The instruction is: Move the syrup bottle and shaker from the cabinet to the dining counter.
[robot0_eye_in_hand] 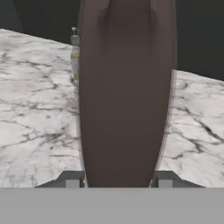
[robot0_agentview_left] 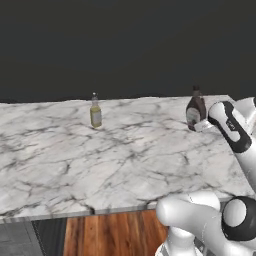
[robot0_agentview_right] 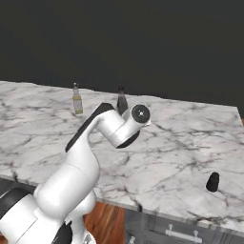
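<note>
- Left base view: the syrup bottle (robot0_agentview_left: 195,108), dark brown with a narrow neck, dark cap and pale label, is held upright above the far right of the white, grey-veined marble surface (robot0_agentview_left: 100,160). A slimmer yellowish-green bottle (robot0_agentview_left: 95,113) stands well apart to its left.
- Right base view: the arm hides most of the syrup bottle (robot0_agentview_right: 121,100). The small black shaker (robot0_agentview_right: 213,181), round-topped, stands near the right front edge.
- Hand view: the hand (robot0_eye_in_hand: 118,180) is part-open, its fingers (robot0_eye_in_hand: 72,179) clasping the brown syrup bottle (robot0_eye_in_hand: 127,96) on both sides.
</note>
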Controlling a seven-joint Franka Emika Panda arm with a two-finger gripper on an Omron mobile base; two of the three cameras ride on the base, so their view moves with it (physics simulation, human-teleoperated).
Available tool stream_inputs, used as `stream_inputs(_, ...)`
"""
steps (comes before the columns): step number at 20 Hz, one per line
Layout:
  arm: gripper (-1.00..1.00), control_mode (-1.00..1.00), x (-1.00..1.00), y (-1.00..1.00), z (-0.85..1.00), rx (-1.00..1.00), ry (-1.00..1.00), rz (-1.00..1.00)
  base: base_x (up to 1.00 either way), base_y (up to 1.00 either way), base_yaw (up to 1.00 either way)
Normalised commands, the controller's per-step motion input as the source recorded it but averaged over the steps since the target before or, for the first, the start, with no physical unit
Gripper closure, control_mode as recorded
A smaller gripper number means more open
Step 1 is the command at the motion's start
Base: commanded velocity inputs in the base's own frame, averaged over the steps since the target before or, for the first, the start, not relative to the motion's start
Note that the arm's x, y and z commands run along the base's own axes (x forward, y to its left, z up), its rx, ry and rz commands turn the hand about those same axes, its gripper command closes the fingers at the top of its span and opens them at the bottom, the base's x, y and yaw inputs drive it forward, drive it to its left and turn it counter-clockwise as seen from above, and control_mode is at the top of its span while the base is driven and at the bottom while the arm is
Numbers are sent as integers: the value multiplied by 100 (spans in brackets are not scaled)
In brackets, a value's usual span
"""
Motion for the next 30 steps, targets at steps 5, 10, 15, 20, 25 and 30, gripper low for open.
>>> stream_inputs(5, 100, -100, 3, -44, -50, 0, -6, 18, 0, 0, 0)
stream_inputs(10, 100, -100, 3, -18, -46, 0, -3, 15, 0, 0, 0)
stream_inputs(15, 100, -100, 0, -7, -29, 0, -1, 12, 0, 0, 0)
stream_inputs(20, 100, -100, 0, -2, -15, 0, 1, 3, 0, 0, 0)
stream_inputs(25, 100, -100, 0, 0, -22, 0, 0, 0, 0, 0, 0)
stream_inputs(30, 100, -100, 0, 0, -41, 0, 0, 0, 0, 0, 0)
